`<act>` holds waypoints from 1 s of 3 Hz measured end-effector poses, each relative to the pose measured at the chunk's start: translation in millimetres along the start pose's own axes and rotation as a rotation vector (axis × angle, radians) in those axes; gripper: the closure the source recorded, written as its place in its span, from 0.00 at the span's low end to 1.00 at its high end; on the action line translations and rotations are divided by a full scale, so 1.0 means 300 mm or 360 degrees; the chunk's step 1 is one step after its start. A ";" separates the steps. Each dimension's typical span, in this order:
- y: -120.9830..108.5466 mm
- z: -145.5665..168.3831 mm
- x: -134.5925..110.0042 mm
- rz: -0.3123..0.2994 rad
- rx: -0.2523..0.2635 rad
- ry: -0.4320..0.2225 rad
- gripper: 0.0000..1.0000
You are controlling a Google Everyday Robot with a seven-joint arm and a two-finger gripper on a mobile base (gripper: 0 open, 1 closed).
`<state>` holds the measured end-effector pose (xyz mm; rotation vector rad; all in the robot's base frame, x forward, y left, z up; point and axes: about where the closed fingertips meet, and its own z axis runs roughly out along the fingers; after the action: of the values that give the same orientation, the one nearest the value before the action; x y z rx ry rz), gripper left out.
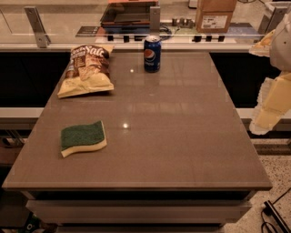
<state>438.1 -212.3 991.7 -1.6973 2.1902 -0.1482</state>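
Note:
My gripper [269, 107] hangs at the right edge of the view, pale yellow and white, beside the table's right side and above the floor. It holds nothing that I can see and touches nothing. On the grey table [177, 136] a blue Pepsi can [152, 53] stands upright at the far middle. A yellow and brown chip bag [86, 70] lies at the far left. A green-topped yellow sponge [83, 138] lies flat at the near left. The can is the nearest of these to the gripper, and still well apart from it.
Behind the table runs a counter with a cardboard box [214, 13], a dark flat tray [129, 13] and metal brackets [36, 25]. Speckled floor and black cables [273, 214] show at the lower right.

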 end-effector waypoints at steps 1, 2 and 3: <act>0.000 0.000 0.000 0.0000 0.0000 0.0000 0.00; -0.008 -0.002 -0.006 0.0017 0.0026 -0.0027 0.00; -0.035 0.028 -0.036 0.0095 0.0083 -0.0127 0.00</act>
<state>452.8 -203.6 989.3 -1.5810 2.1570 -0.1190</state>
